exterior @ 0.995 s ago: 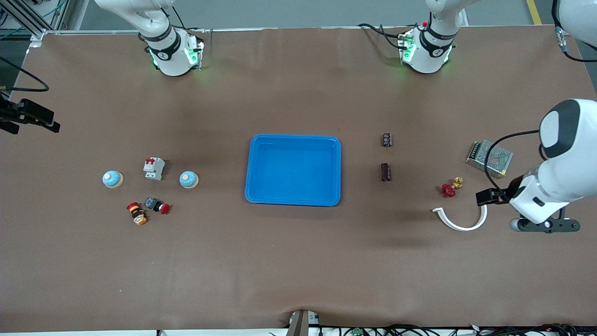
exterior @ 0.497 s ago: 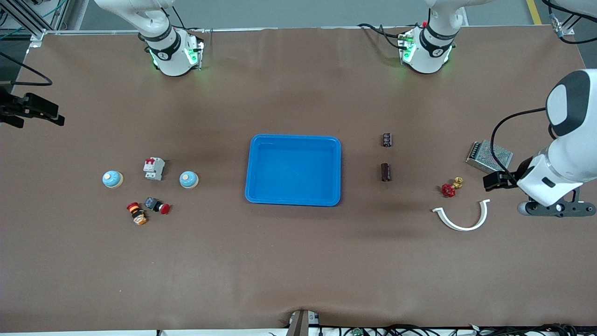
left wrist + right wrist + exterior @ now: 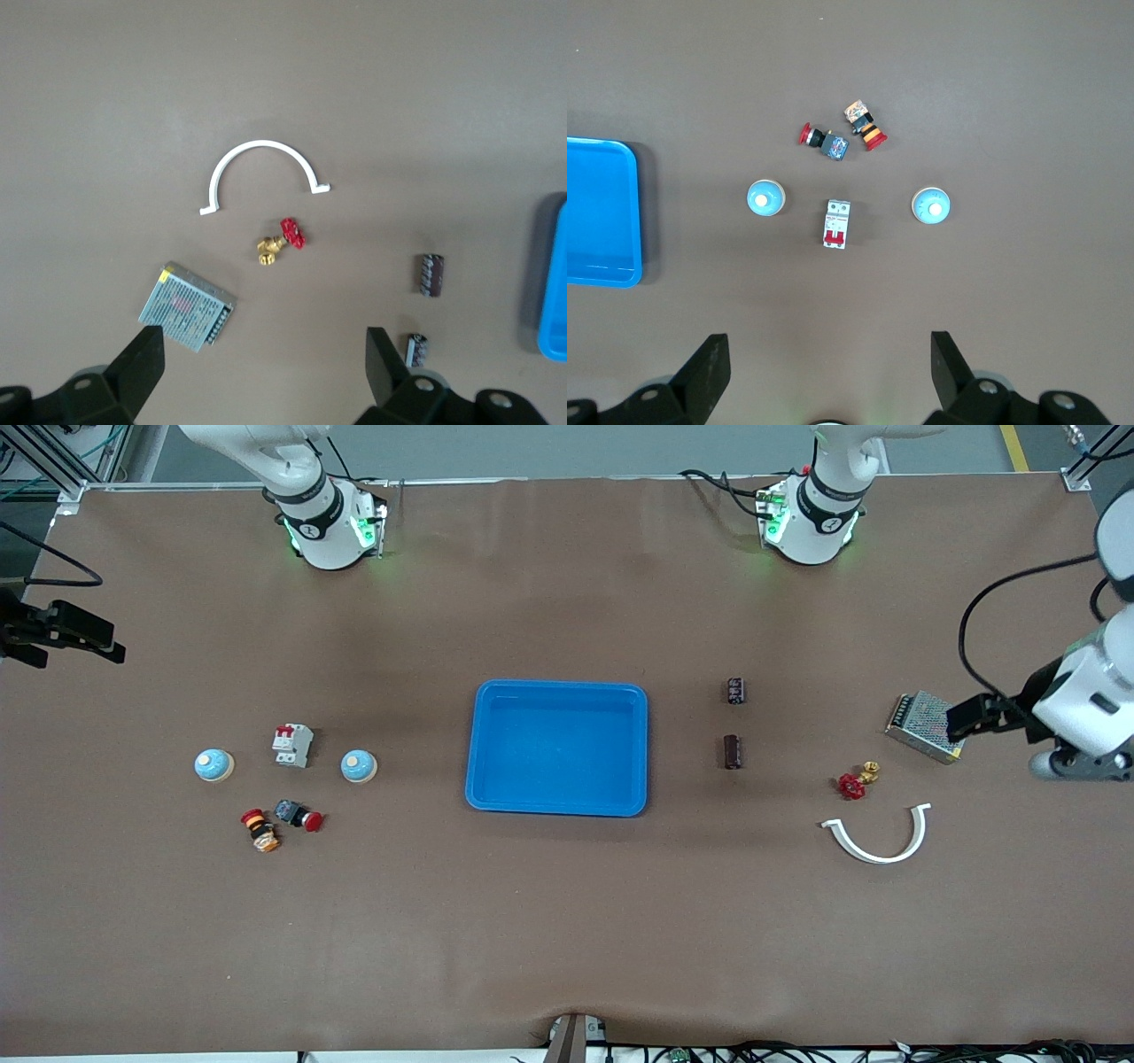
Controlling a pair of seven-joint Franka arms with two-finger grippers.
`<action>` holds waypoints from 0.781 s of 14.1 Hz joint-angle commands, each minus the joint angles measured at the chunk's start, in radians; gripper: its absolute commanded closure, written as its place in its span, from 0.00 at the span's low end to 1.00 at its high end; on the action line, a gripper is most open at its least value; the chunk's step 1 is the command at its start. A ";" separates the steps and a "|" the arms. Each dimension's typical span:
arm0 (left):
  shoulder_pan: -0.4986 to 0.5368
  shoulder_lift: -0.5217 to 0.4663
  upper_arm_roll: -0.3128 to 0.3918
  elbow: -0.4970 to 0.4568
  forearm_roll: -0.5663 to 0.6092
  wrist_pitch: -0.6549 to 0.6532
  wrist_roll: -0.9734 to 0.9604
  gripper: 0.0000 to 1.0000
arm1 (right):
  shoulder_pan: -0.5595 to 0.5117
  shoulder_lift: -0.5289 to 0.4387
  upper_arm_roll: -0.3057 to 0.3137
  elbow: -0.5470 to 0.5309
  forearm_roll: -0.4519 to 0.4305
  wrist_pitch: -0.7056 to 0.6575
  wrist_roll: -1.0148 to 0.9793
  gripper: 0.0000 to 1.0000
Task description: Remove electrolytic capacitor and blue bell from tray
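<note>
I see the left gripper [image 3: 257, 367], jaws apart and empty, has lifted away from the white clip toward 3 o'clock. Right gripper [image 3: 824, 372] waits spread at 9. Tray [image 3: 557, 806] empty at centre; caps [image 3: 733, 750] and bells [image 3: 359, 766] outside: removal looks done

Blue tray [image 3: 556, 809] empty mid-table; two capacitors [image 3: 733, 751] beside it twd left arm's end
</note>
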 commanded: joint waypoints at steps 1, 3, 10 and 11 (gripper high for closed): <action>-0.028 -0.075 0.018 -0.024 -0.030 -0.043 0.025 0.00 | -0.008 0.006 -0.001 0.020 -0.001 -0.013 0.007 0.00; -0.027 -0.110 0.018 -0.053 -0.030 -0.047 0.030 0.00 | -0.006 0.012 -0.002 0.018 -0.009 -0.004 0.006 0.00; -0.007 -0.117 0.018 -0.048 -0.032 -0.039 0.060 0.00 | -0.014 0.033 -0.005 0.020 -0.009 0.056 0.006 0.00; -0.005 -0.117 0.020 -0.048 -0.034 -0.039 0.066 0.00 | -0.014 0.033 -0.005 0.020 -0.011 0.059 0.004 0.00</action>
